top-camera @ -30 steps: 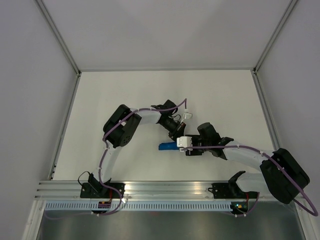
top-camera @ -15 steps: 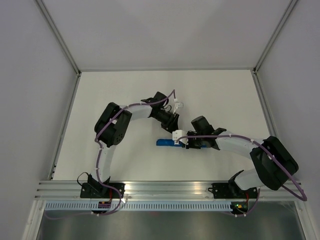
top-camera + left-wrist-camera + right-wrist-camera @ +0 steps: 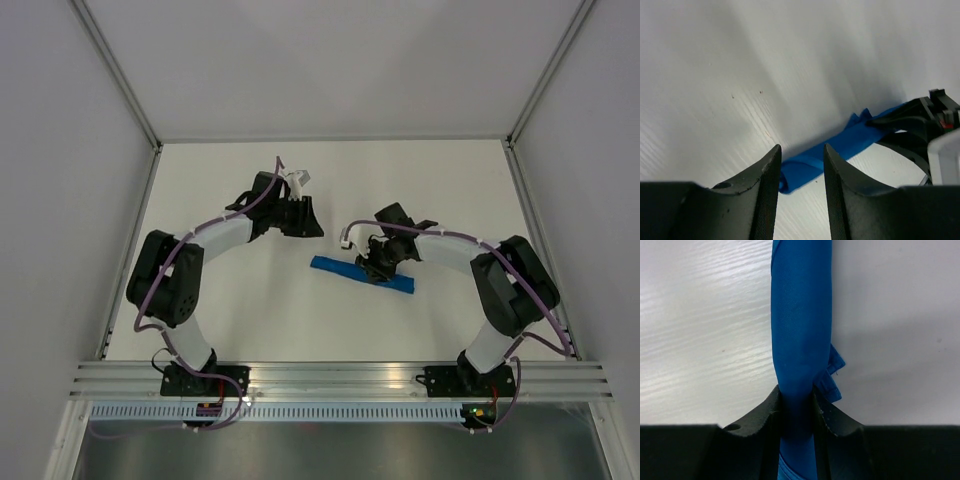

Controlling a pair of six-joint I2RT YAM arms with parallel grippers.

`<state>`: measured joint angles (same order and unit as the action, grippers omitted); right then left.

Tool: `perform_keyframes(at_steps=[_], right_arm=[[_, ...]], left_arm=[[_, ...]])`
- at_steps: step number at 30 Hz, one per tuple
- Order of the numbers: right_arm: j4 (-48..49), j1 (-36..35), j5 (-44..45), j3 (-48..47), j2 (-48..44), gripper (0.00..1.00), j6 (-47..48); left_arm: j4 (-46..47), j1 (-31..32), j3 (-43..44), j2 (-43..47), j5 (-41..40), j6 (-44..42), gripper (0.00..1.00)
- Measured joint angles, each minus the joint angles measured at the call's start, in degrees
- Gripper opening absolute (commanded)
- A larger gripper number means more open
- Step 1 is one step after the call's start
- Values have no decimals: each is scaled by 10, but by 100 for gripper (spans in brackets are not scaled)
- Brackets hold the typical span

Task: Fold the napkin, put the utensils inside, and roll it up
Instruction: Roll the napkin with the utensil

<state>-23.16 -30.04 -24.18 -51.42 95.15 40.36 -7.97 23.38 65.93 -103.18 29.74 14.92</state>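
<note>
The napkin is seen from above as a slim blue roll lying slantwise on the white table, right of centre. In the right wrist view the right gripper is shown clamped around it, a loose corner sticking out alongside. The left gripper is held apart and empty, near the roll's left end. The walls are set well away from the roll.
</note>
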Motion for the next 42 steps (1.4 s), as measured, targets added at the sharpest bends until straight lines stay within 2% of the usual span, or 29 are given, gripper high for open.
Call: perform_keyframes(at_steps=[6,15,24,34,42], right_arm=[[-28,23,-31,-90,77,20,-85],[-21,29,-54,-162,141,20,-210],[28,30,-72,-171,161,20,-319],[75,30,-81,-171,173,20,-407],[99,30,-87,-171,180,20,-443]], left_arm=[[81,19,-111,73,-49,90,43],[185,96,-198,81,-140,204,46],[244,152,-192,63,-269,296,52],[205,178,-164,48,-402,359,55],[163,189,-117,6,-459,383,54]])
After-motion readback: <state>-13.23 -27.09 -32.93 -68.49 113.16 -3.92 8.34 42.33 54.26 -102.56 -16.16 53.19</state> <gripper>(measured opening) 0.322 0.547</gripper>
